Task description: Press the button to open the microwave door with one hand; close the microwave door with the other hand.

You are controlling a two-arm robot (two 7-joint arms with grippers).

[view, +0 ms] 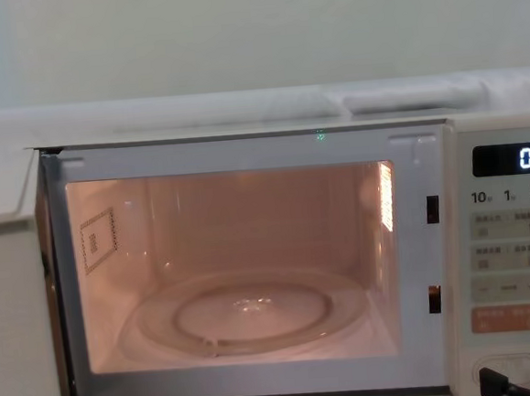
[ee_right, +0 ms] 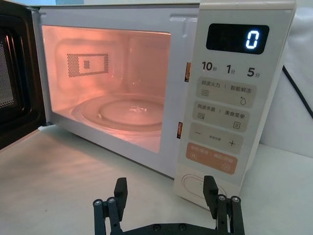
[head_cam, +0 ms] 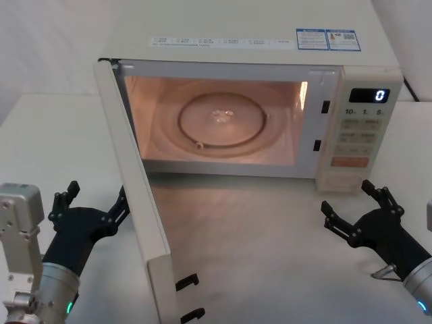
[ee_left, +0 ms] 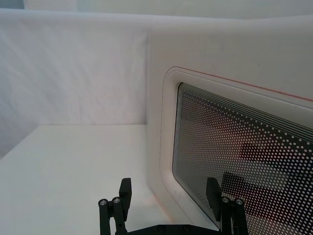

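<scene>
Two hands spread empty, left hand [head_cam: 91, 202] beside open microwave door [head_cam: 135, 196], right hand [head_cam: 356, 208] near button [ee_right: 201, 186].

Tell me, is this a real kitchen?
Probably not: it looks like a robot test room. The microwave stands alone on a bare white table, a plain white wall is behind it, and two black grippers wait nearby.

The microwave's control panel [ee_right: 234, 98] carries a digital display [ee_right: 237, 38] reading "0". Under it stand "10", "1" and "5", each with a small Chinese unit mark. The beige keys [ee_right: 226, 89] below bear Chinese captions, and one key [ee_right: 215, 142] shows "−" and "+". The top stickers' [head_cam: 327, 39] print is too small to read.
</scene>
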